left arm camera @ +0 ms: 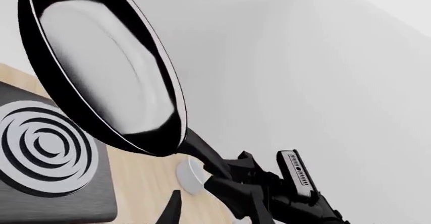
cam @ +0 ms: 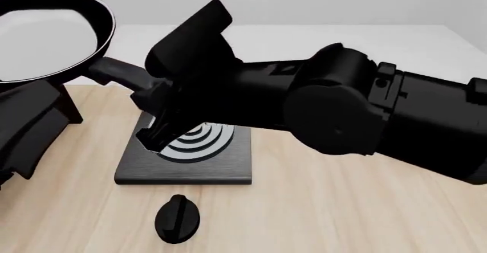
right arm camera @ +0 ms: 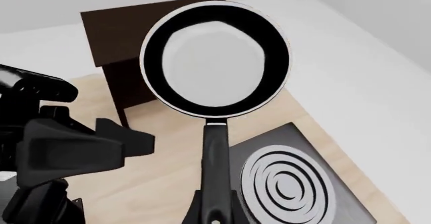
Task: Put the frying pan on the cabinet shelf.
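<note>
The right gripper (right arm camera: 214,215) has its jaws clenched on the handle of the frying pan (right arm camera: 214,57), which hangs in the air above the dark cabinet (right arm camera: 124,32), well over the tabletop (cam: 343,207). The shelf itself is partly hidden behind the pan. The left gripper (right arm camera: 101,146) is nearby; whether its jaws are parted cannot be told. No writing is legible.

Light wood table (cam: 343,207), plain white floor (cam: 426,42) & walls (left arm camera: 323,57); even, soft light.
</note>
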`<action>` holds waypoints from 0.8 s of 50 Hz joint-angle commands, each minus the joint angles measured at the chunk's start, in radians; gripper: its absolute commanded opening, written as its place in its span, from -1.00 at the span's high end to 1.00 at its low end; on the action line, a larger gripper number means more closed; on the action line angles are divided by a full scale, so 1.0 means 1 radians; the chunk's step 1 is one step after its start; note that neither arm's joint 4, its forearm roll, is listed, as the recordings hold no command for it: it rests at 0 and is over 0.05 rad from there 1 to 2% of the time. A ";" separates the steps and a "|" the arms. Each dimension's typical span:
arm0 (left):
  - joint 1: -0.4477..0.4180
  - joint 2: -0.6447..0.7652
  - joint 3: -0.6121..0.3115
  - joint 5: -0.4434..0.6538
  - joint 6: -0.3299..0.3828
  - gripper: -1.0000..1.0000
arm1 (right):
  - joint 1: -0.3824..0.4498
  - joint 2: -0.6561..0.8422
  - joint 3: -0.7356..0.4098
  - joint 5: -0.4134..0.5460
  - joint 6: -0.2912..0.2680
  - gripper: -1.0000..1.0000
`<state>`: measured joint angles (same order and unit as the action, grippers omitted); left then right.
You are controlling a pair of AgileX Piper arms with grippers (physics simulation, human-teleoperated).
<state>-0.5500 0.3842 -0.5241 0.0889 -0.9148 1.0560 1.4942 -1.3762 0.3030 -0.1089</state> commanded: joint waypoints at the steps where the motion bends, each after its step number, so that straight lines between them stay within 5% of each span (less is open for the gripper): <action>1: -0.018 0.016 0.027 -0.045 -0.025 -1.00 | 0.034 0.005 -0.036 -0.018 0.025 1.00; 22: -0.029 0.058 0.084 -0.143 -0.076 -1.00 | 0.073 -0.014 -0.028 -0.027 0.020 1.00; 40: -0.037 0.087 0.043 -0.144 -0.055 -1.00 | 0.122 -0.021 -0.030 -0.021 0.050 1.00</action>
<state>-0.5817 0.4632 -0.4749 -0.0420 -0.9626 1.1537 1.4919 -1.3835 0.2914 -0.0864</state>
